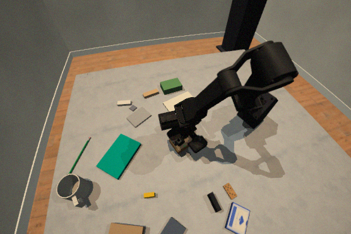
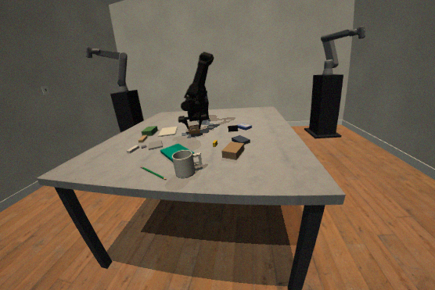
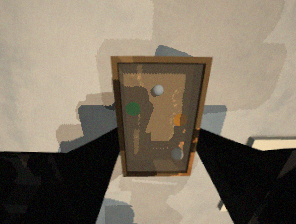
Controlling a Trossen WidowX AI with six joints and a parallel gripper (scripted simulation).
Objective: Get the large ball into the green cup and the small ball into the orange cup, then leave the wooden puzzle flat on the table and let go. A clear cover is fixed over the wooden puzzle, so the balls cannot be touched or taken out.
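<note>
The wooden puzzle (image 3: 159,117) is a small framed board under a clear cover, held above the table in my gripper. It also shows in the top view (image 1: 179,143) and the exterior view (image 2: 194,131). Inside it, a green cup (image 3: 132,108) sits at the left and an orange spot (image 3: 178,120) at the right. One pale ball (image 3: 157,90) lies near the far end, and a greyer ball (image 3: 177,153) lies near the near right corner. My gripper (image 3: 156,130) reaches straight down over the puzzle, with its fingers pressed on the two long sides. It also shows in the top view (image 1: 186,137).
A cream pad (image 1: 177,100) and a green block (image 1: 171,85) lie behind the puzzle. A grey tile (image 1: 138,117) and a teal book (image 1: 118,155) lie to its left. A mug (image 1: 71,186), a pencil (image 1: 80,154), a yellow block (image 1: 149,195) and a black block (image 1: 214,202) lie nearer the front.
</note>
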